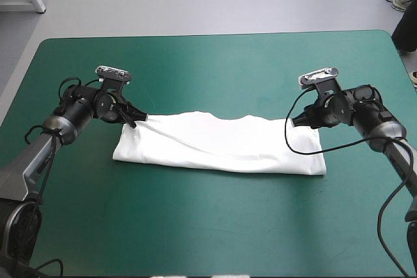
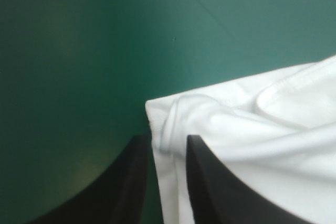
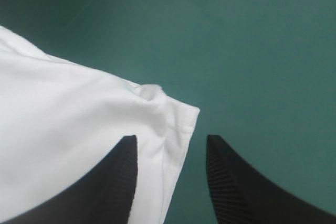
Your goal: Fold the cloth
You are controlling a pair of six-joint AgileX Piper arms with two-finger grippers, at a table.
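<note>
T-shirt (image 1: 218,144) band, mid-frame: one corner is below parted left fingers (image 2: 126,187), other is straddled by parted right fingers (image 3: 236,192), probably for next fold.

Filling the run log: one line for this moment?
T-shirt: folded flat; left pincer: partly open over corner; right pincer: open around corner
</note>
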